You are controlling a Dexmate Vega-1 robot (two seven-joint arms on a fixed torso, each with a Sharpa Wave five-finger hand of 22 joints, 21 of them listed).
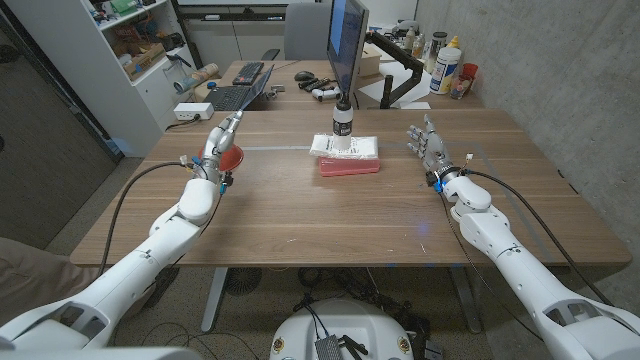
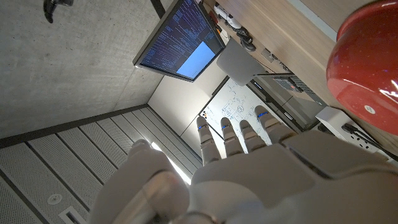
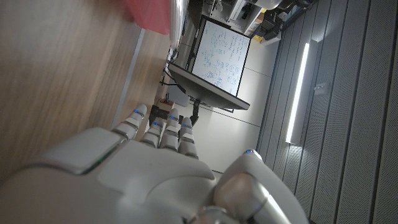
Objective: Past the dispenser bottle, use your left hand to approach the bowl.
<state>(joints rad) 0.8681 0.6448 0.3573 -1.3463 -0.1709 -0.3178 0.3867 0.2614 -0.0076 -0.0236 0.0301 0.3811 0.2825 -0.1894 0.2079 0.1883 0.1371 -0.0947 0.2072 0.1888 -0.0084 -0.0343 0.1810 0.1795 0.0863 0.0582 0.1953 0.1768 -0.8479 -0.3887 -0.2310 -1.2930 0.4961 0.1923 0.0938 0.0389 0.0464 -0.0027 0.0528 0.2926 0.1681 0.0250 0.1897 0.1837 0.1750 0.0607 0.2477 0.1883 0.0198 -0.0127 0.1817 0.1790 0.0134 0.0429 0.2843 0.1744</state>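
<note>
My left arm extends from the near left corner toward the far left part of the wooden table [image 1: 300,215]. My left hand [image 1: 222,140] stands with fingers [image 2: 231,137] straight, slightly apart, pointing away from me, and it holds nothing. The red bowl [image 1: 230,157] sits on the table just beside this hand, on its right side; in the left wrist view the bowl [image 2: 367,62] shows close to the hand's edge. I cannot tell whether hand and bowl touch.

My right arm extends from the near right corner. My right hand [image 1: 425,142] stands upright at the right side of the table, fingers [image 3: 165,134] spread and raised, empty.

The dispenser bottle [image 1: 342,121], dark-capped, stands at the far centre of the table on a white packet [image 1: 345,146], which lies on a red flat item [image 1: 350,165].

Beyond the table a monitor [image 1: 346,40] stands on a second desk with a laptop [image 1: 235,95]. A white shelf unit [image 1: 130,50] is at the far left, a grey concrete wall [image 1: 560,70] at the right.
</note>
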